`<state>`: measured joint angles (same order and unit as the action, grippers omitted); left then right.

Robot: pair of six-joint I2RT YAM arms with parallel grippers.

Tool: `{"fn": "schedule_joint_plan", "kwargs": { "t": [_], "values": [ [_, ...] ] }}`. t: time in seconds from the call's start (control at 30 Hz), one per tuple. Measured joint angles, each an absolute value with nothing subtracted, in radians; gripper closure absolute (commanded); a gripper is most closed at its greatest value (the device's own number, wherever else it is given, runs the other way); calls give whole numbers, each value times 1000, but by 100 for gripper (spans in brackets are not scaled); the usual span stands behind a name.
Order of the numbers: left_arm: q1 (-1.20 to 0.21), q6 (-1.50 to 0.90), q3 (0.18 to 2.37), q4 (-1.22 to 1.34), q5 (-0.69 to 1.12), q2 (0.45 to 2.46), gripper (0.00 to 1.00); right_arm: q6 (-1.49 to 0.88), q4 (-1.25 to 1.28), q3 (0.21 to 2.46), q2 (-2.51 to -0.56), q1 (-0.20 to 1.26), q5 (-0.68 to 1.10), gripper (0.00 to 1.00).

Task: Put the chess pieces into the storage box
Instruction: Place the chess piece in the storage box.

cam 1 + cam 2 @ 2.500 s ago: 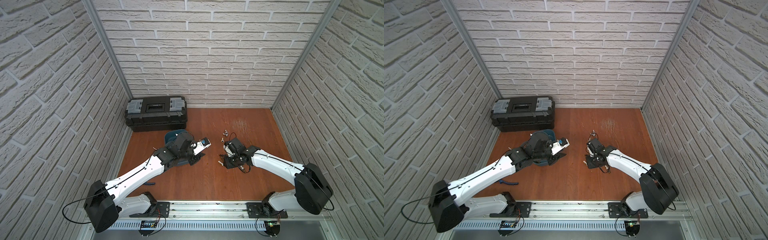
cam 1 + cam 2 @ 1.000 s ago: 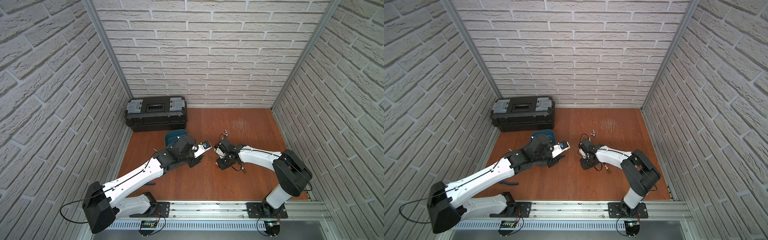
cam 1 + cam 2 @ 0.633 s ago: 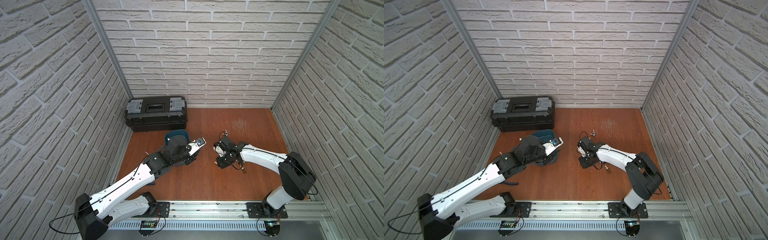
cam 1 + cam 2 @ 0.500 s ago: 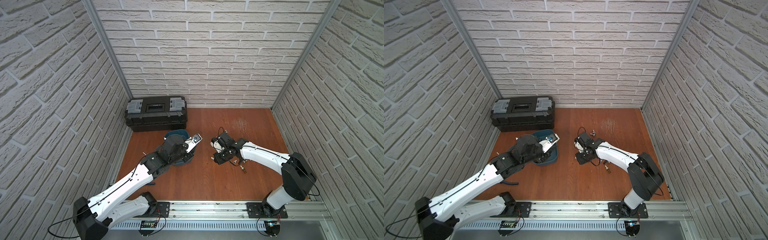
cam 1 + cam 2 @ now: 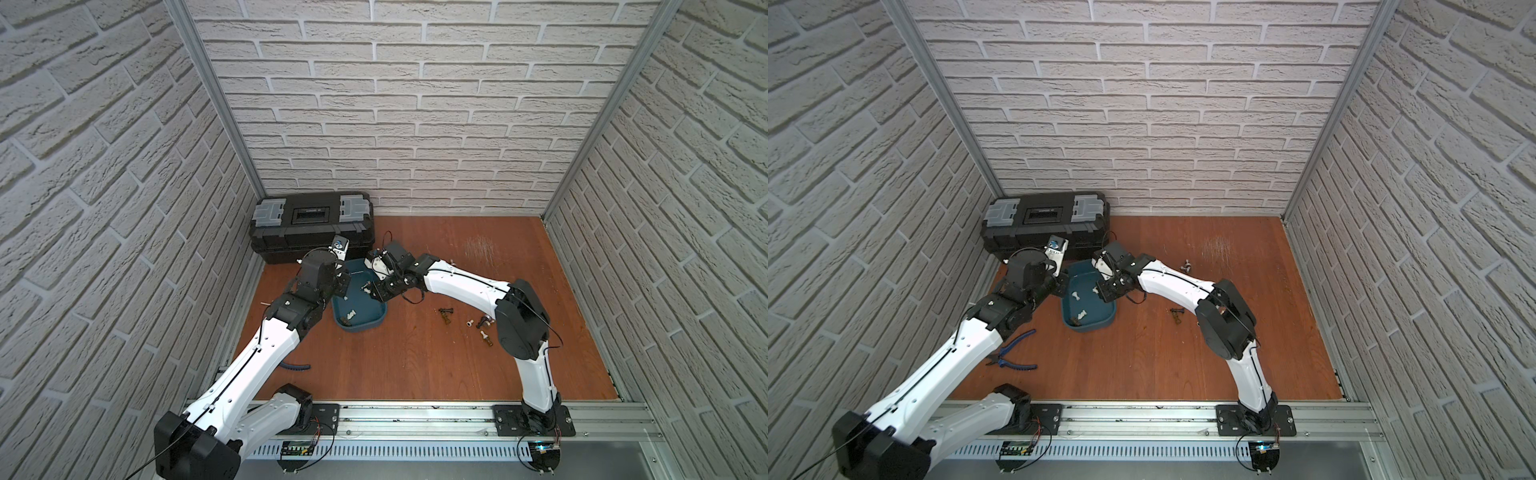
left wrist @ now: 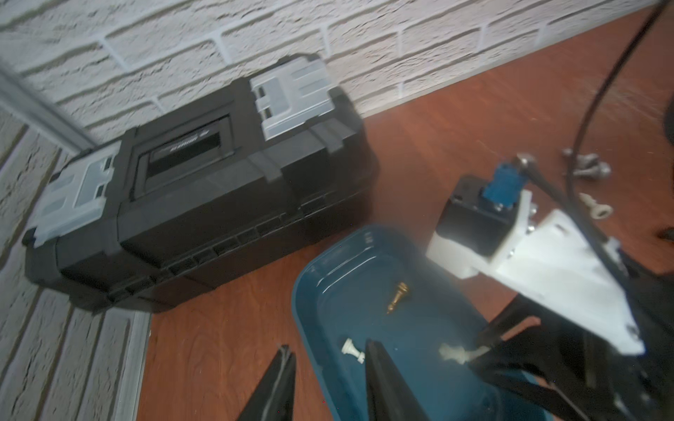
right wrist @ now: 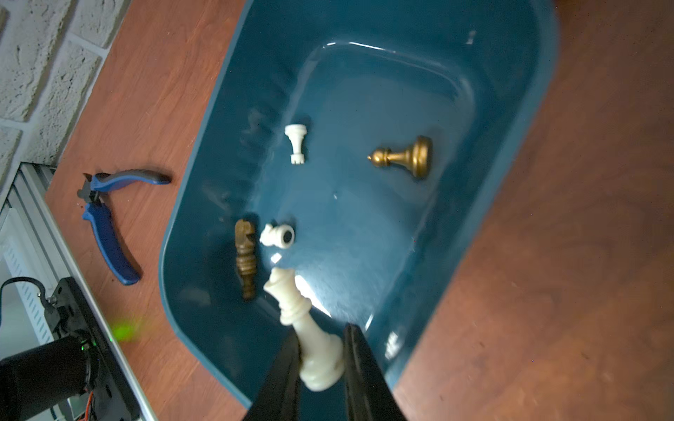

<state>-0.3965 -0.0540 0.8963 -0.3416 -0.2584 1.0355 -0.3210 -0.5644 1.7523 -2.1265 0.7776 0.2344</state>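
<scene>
The teal storage box (image 5: 368,316) (image 5: 1100,322) lies in front of the toolbox. My right gripper (image 7: 321,350) (image 5: 371,290) hangs over its right side, shut on a tall white chess piece (image 7: 304,328). Several chess pieces lie inside: a white rook (image 7: 297,144), a golden pawn (image 7: 401,158), a dark brown knight (image 7: 245,255) and a small white one (image 7: 279,235). My left gripper (image 6: 328,355) (image 5: 340,291) hovers part open, high above the box's left wall, gripping nothing. More pieces lie on the floor to the right (image 5: 446,316) (image 5: 484,328) (image 5: 1185,264).
A black toolbox with grey latches (image 5: 311,226) (image 6: 200,189) stands against the back wall, close behind the box. Blue-handled pliers (image 5: 1013,353) (image 7: 105,215) lie on the floor under my left arm. Brick walls close in three sides; the arms' rail (image 5: 415,419) runs along the front.
My right gripper has carried the white piece leftward from the floor to above the box. My left arm has swung back left, uncovering the box, and now hovers high above its wall.
</scene>
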Motion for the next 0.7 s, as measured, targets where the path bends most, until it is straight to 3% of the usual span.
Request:
{"fn": "schedule_joint_plan", "kwargs": {
  "t": [0.2, 0.37, 0.5, 0.7],
  "values": [
    [-366, -101, 897, -351, -253, 1054, 63, -341, -585, 1817, -2189, 786, 252, 57],
    [-366, -109, 897, -341, -237, 1052, 65, -353, -594, 1803, -2140, 786, 242, 55],
    [-403, -106, 897, -336, -223, 1081, 65, -364, -597, 1676, -1977, 774, 198, 55],
    [-586, -154, 969, -389, -224, 1234, 63, -374, -625, 1502, -1673, 692, 120, 55]
  ]
}}
